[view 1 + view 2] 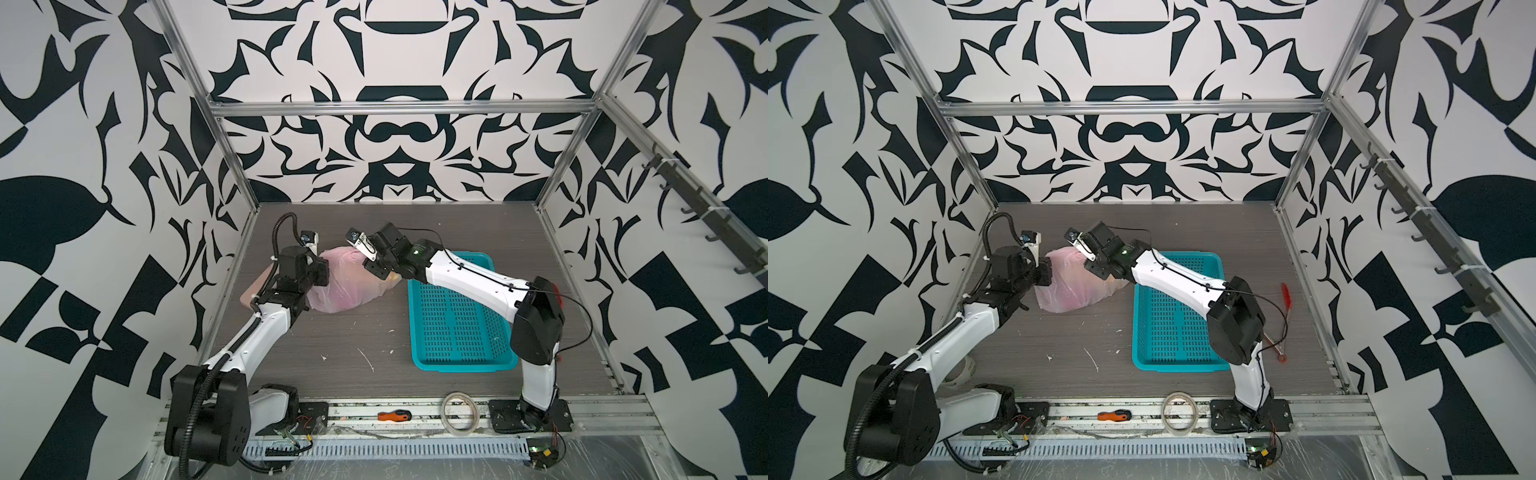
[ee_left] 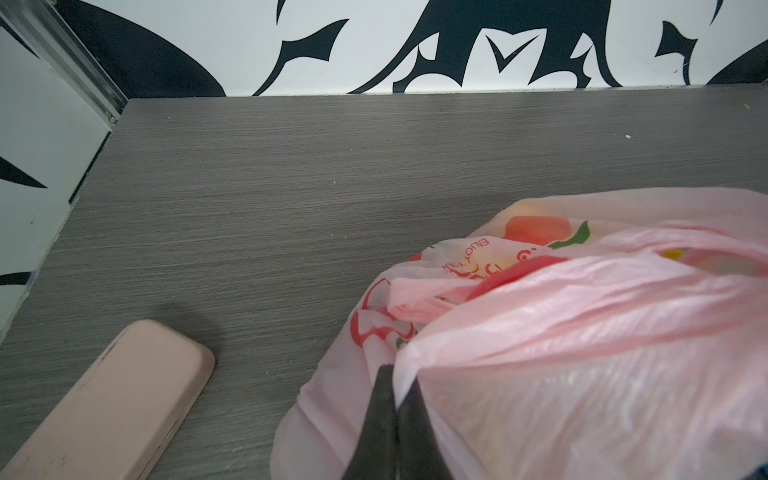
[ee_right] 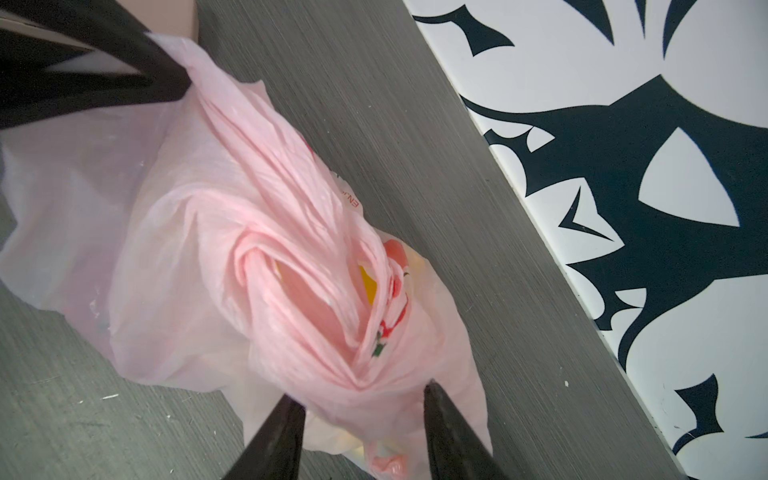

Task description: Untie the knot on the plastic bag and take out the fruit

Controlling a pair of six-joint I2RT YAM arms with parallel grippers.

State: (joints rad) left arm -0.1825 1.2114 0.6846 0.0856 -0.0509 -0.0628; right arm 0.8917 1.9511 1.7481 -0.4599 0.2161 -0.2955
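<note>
Bag: pale pink, bulging, on the table just left of the teal basket.
Left gripper: jaws pinched tight on a fold of the bag, on its side away from the basket.
Right gripper: jaws apart, straddling gathered plastic, clamping nothing.
Knot: twisted handles between both grippers.

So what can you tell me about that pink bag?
The plastic bag is thin, translucent pale pink, crinkled, with a red and green print. It lies bulging on the grey table; something yellow shows inside. The left gripper pinches its film; the right gripper, open, straddles its gathered top.
</note>
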